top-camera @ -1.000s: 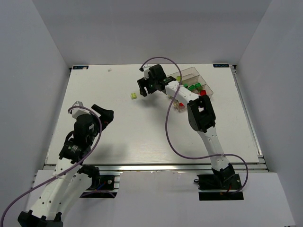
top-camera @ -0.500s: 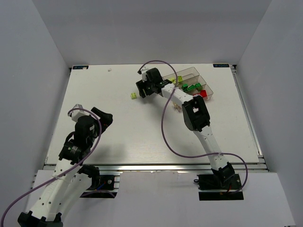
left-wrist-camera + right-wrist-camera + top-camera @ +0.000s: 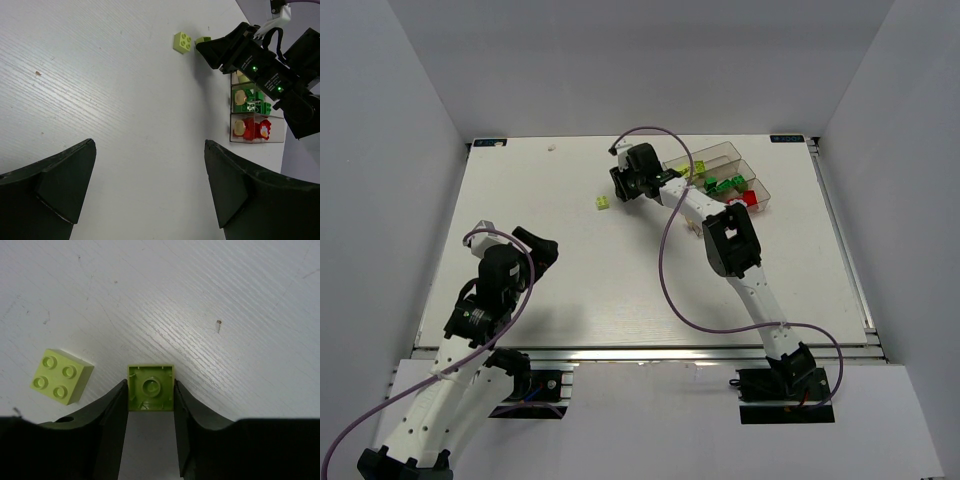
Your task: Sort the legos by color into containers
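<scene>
Legos (image 3: 251, 104) in red and green already sit in the containers (image 3: 730, 150) at 2 o'clock on the table (image 3: 570, 290). Two pale yellow-green ones are out in the open at 11 o'clock.

Step in hand: grasping one of that pair. The right gripper (image 3: 151, 396) has its jaws about half shut. Both fingers (image 3: 114, 407) press the sides of the held brick (image 3: 151, 387), which is upside down with its hollow underside showing. Can't tell if it's off the table yet.

The loose brick (image 3: 61, 376) is studs up, at 9 o'clock of the held one, near but apart.

The left gripper (image 3: 145, 190) is at 9 o'clock on the table, jaws fully spread and holding nothing.

Next, as I judge it: lift straight up so the neighbour isn't nudged. Then swing toward 2 o'clock and drop into the far bin, which looks like the yellow-green one. The bins are narrow, so the release should be centred. Then back for the loose brick.

Versus a second ago: the right gripper has shifted slightly toward 9 o'clock and down onto the brick, and its jaws have closed from wide to gripping. The right elbow has swung left a bit. The left arm is unchanged.
</scene>
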`<act>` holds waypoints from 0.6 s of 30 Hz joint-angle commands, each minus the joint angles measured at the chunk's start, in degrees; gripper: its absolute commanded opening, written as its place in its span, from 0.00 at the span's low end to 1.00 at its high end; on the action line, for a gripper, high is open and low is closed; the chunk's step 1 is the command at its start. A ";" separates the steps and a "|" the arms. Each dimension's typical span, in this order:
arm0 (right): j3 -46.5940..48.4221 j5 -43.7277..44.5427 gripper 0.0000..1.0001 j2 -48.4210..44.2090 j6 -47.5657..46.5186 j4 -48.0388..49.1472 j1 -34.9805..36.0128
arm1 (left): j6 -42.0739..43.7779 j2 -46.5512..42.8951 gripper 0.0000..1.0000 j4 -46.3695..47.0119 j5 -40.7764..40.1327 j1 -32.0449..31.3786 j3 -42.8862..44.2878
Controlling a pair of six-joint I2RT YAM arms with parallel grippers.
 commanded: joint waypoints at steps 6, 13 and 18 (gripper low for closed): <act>-2.62 -4.51 0.06 -7.60 -3.43 4.78 0.16 | -0.34 0.17 0.98 0.95 0.36 0.04 -0.65; -20.31 -20.30 0.00 -24.94 -6.60 12.55 -2.65 | -0.16 0.96 0.98 4.20 1.67 0.04 -2.50; -24.79 -21.75 0.00 -31.35 -5.55 9.99 -5.64 | 0.19 1.57 0.98 6.31 2.64 0.04 -3.38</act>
